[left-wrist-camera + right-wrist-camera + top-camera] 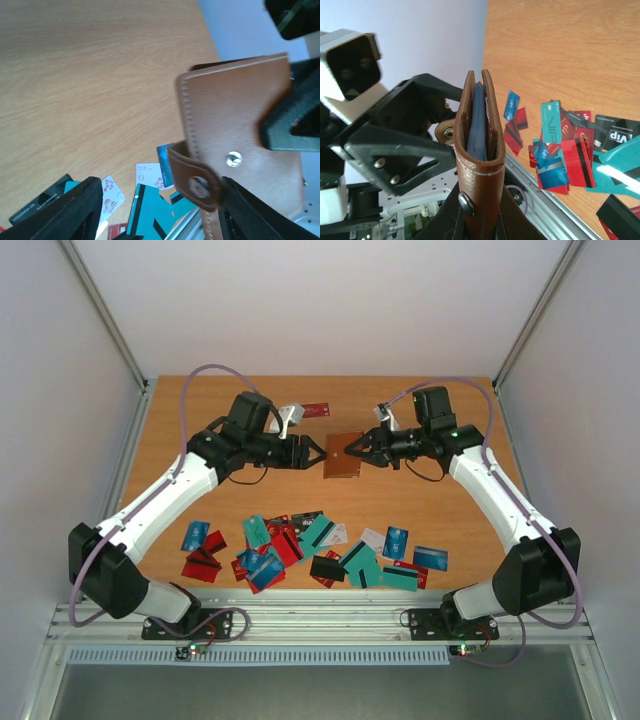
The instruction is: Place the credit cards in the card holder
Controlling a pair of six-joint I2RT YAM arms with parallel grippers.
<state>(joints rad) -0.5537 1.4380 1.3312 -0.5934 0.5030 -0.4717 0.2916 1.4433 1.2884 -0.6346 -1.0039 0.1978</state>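
The brown card holder hangs above the table's middle, between both grippers. My right gripper is shut on its right edge; in the right wrist view the gripper pinches the folded card holder edge-on, with a blue card standing inside it. My left gripper is open at the holder's left edge. In the left wrist view its jaws stand wide apart, with the snap strap between them, close to the right finger. The credit cards lie scattered near the front.
One red card lies alone at the back of the table. The card pile spreads from a blue card at the left to another at the right. Grey walls and metal frame rails close in the table.
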